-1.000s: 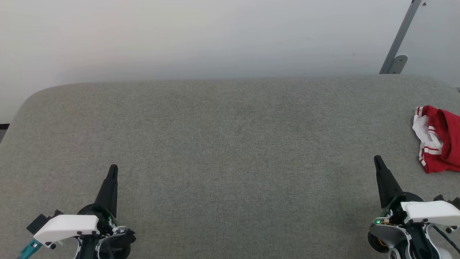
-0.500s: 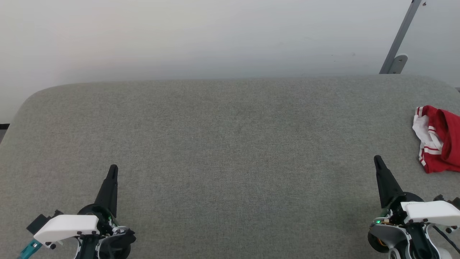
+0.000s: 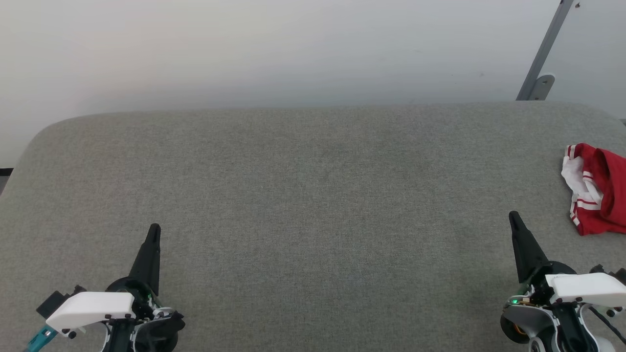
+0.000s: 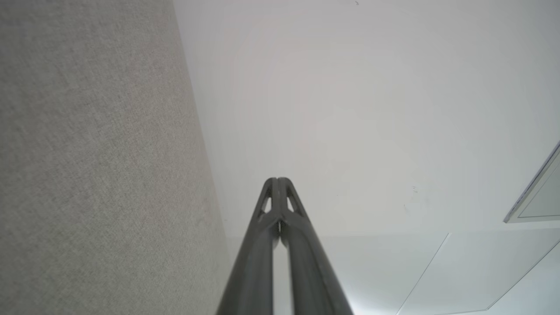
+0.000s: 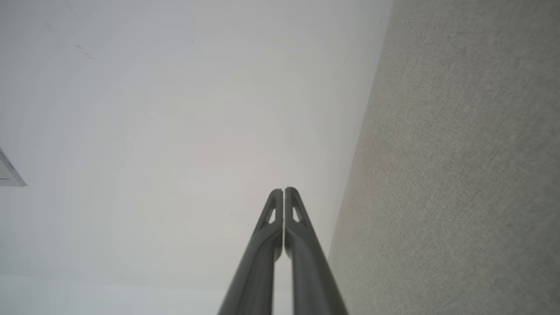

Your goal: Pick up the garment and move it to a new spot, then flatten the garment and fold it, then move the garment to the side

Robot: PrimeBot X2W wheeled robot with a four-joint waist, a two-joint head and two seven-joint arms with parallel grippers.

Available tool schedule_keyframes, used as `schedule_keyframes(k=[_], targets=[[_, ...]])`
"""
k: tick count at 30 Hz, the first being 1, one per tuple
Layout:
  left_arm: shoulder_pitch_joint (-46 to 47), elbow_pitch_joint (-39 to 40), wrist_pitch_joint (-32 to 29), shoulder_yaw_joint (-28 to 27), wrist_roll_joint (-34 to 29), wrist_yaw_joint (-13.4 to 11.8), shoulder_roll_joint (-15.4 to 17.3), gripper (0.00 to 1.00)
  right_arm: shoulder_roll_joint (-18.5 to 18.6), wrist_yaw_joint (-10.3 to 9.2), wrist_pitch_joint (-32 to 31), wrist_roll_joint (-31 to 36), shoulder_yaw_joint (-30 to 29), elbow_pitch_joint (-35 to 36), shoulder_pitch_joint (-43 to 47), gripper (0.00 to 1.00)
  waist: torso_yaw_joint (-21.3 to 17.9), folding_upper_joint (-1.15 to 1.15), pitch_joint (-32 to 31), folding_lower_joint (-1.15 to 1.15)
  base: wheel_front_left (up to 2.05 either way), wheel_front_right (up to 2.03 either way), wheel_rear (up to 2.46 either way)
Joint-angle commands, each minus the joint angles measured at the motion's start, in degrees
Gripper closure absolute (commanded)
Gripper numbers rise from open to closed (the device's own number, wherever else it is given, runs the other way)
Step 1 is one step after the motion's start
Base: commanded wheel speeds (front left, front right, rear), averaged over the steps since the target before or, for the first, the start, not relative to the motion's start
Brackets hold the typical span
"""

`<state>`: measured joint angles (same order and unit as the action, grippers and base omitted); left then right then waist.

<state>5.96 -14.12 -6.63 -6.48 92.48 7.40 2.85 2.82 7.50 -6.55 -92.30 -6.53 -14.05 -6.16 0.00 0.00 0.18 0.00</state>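
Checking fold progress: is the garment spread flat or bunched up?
Bunched up: the garment lies as a crumpled heap, red folds over white fabric, at the head view's right edge, partly cut off.

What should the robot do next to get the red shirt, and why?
Probably reach the right gripper toward the garment and open its fingers. The garment lies crumpled at the right edge of the grey surface, nearest that gripper. Both grippers are shut and hold nothing, and the left gripper sits far from it.
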Motion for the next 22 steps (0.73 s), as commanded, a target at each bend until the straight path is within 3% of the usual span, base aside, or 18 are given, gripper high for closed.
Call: schedule_keyframes(k=[1, 22], targets=[[0.71, 0.00, -0.04, -0.15, -0.16, 0.17, 0.02, 1.00, 0.11, -0.02, -0.15, -0.22, 0.01, -0.02, -0.28, 1.00, 0.00, 0.00, 0.00, 0.00, 0.00, 0.00, 0.00], [0.72, 0.00, -0.06, -0.16, -0.18, 0.17, 0.03, 1.00, 0.11, -0.02, -0.14, -0.23, 0.01, -0.02, -0.28, 1.00, 0.00, 0.00, 0.00, 0.00, 0.00, 0.00, 0.00]])
